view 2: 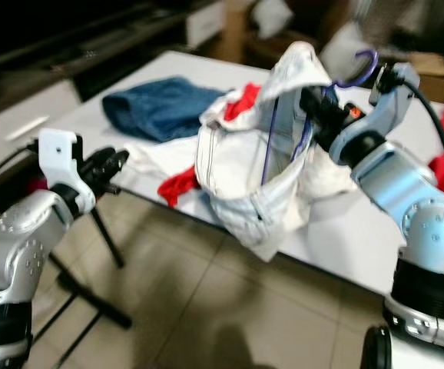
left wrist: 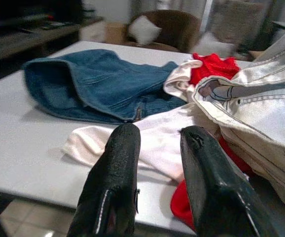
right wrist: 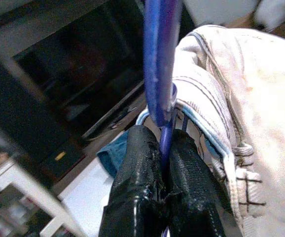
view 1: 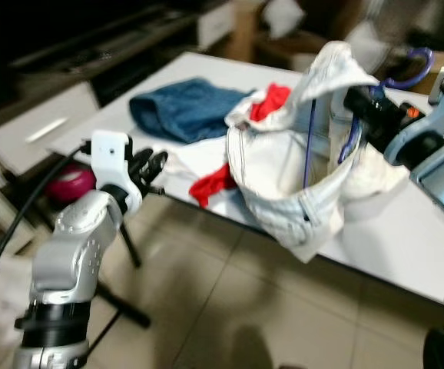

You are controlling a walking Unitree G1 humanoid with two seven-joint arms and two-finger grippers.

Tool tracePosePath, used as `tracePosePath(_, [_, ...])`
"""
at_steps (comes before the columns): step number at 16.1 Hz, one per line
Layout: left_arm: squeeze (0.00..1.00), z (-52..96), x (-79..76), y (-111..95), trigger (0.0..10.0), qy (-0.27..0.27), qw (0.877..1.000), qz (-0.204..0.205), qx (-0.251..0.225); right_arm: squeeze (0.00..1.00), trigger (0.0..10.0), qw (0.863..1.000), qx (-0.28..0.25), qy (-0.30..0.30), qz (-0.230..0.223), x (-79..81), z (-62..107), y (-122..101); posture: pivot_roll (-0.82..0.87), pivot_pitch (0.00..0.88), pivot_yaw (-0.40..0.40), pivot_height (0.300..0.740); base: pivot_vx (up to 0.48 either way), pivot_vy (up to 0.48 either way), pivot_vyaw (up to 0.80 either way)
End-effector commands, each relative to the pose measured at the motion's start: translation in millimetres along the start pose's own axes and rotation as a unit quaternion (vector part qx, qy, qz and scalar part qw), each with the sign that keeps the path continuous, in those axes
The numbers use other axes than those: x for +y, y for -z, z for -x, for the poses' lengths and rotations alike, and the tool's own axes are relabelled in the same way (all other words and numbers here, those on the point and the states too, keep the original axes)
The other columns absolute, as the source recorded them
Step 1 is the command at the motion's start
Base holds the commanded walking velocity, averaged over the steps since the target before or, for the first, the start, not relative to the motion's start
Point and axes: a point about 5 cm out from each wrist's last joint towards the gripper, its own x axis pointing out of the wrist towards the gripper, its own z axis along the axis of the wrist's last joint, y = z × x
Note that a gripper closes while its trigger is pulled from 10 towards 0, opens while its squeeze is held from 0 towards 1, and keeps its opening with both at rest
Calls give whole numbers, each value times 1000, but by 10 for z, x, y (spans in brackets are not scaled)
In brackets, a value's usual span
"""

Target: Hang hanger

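Observation:
My right gripper (view 1: 360, 104) is shut on a blue hanger (right wrist: 160, 64), held up above the white table (view 1: 406, 231). Its hook (view 1: 412, 68) sticks up above the gripper. A white denim garment (view 1: 291, 169) hangs from the hanger, its lower part drooping to the table's front edge. In the right wrist view the two black fingers (right wrist: 137, 187) pinch the hanger's blue stem. My left gripper (view 1: 149, 169) hovers at the table's left front edge, open, with nothing between its fingers (left wrist: 115, 182).
On the table lie blue jeans (view 1: 187, 108), a white cloth (left wrist: 147, 143) and red clothes (view 1: 210, 184). A black stand (view 1: 126, 254) is on the tiled floor under the left arm. A dark TV unit (view 1: 61, 54) and an armchair (left wrist: 162, 29) stand behind.

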Motion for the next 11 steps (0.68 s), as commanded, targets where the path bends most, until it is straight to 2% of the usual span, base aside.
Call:
tracePosePath(1, [0, 18, -32, -22, 10000, 1, 1000, -4, -1, 0, 10000, 1000, -16, -18, 11, 79, 43, -117, -118, 0, 71, 740, 0, -375, 794])
tracePosePath(7, [0, 131, -96, 99, 10000, 7, 1000, 4, 13, 0, 10000, 999, -2, -34, 22, 120, 159, -92, -123, 0, 50, 740, 0, -368, 711])
tracePosePath(8, [0, 163, -125, 118, 10000, 18, 1000, 22, 12, 0, 10000, 999, 2, -39, 21, 130, 184, -70, -122, 0, 46, 740, 0, 0, 800])
tracePosePath(11, [0, 259, -152, 148, 10000, 28, 999, 10, 17, 0, 10000, 998, 14, -56, 13, 168, 270, 3, -113, 0, 38, 740, 0, 0, 800])
